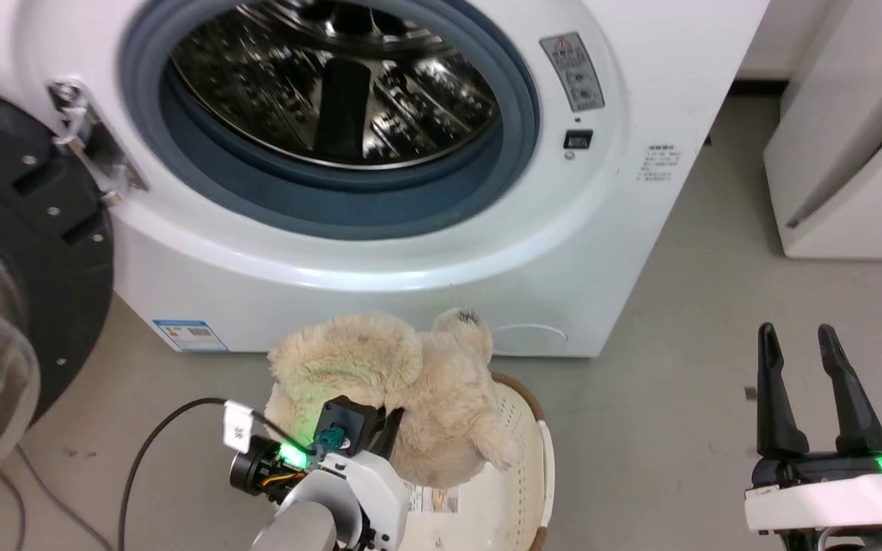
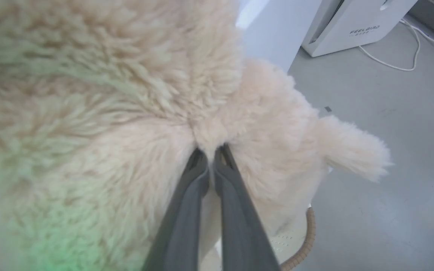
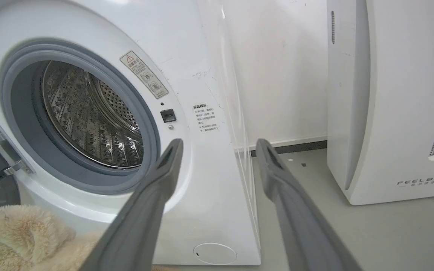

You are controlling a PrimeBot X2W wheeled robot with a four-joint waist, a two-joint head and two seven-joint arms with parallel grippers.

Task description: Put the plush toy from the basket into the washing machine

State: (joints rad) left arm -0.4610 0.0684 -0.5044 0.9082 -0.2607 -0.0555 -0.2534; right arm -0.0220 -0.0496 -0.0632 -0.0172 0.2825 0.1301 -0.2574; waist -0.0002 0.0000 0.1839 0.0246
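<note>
Left jaws are clenched on a pinch of shaggy fur on the plush toy (image 1: 410,375), their two dark fingers (image 2: 187,203) pressed almost together with only a tuft between the tips. A green glow from the wrist light tints the fur near them. The toy hangs over the left part of the basket (image 1: 525,467), one stubby limb dangling above the perforated wall; whether its underside touches the basket cannot be told. It is outside the washing machine (image 1: 640,92), just in front of the white lower panel and below the round opening.

The door (image 1: 35,260) stands swung wide to the left, so the grey seal (image 1: 521,115) and the shiny steel drum (image 1: 410,84) are open to view. The basket sits on the grey floor (image 1: 678,344), near the machine's front.

Right jaws are released and spread wide with nothing between them, their fingers (image 1: 774,398) pointing toward the far side over bare floor at the near right, well apart from the toy. A white appliance (image 3: 390,94) stands to the right of the machine.
</note>
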